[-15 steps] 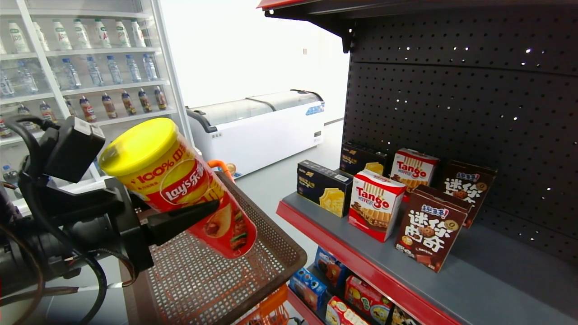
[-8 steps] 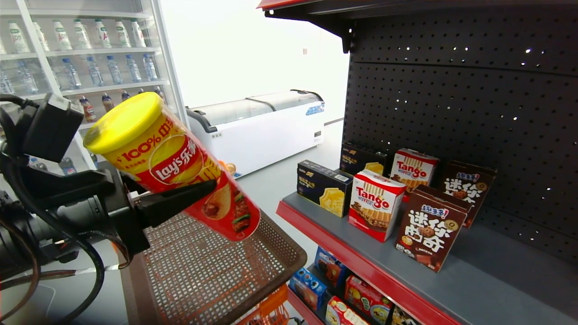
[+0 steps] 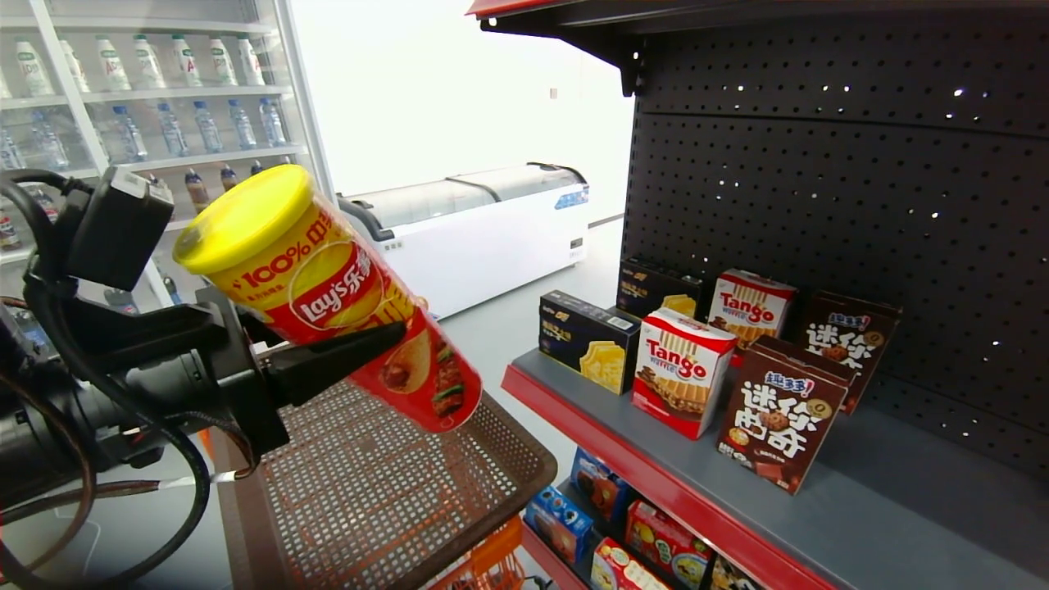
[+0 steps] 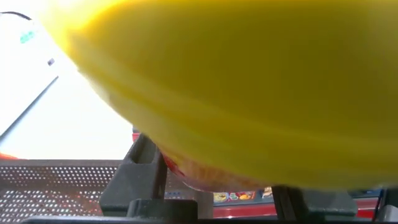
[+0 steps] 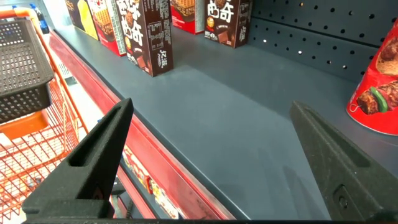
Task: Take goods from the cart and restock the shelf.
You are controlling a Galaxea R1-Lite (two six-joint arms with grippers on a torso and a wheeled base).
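We saw the left end effector (image 3: 361, 336) clamped around the middle of the chip canister (image 3: 328, 287). The canister hung tilted off the shelf (image 3: 869, 508), its yellow lid (image 4: 249, 81) leaning away from the shelf and its base pointing toward it. It was above the cart's brown perforated basket (image 3: 524, 459), and an open gap separated its base from the shelf's red front edge (image 3: 656, 483).

On the shelf, two dark boxes (image 3: 586, 336), two wafer boxes (image 3: 684, 369) and chocolate biscuit boxes (image 3: 778, 426) stood in rows at the end nearest the cart, close to the front edge and back toward the pegboard (image 3: 819, 164). Beyond them the grey shelf board lay bare from the front edge to the pegboard.

The right end effector (image 5: 211, 109) hovered over that bare stretch with its fingers spread wide and nothing between them. At the far end of the shelf stood a red pack (image 5: 379, 93), cut off by the frame, which may have been another canister. The cart's orange wire frame (image 5: 37, 137) sat just off the shelf's front edge.
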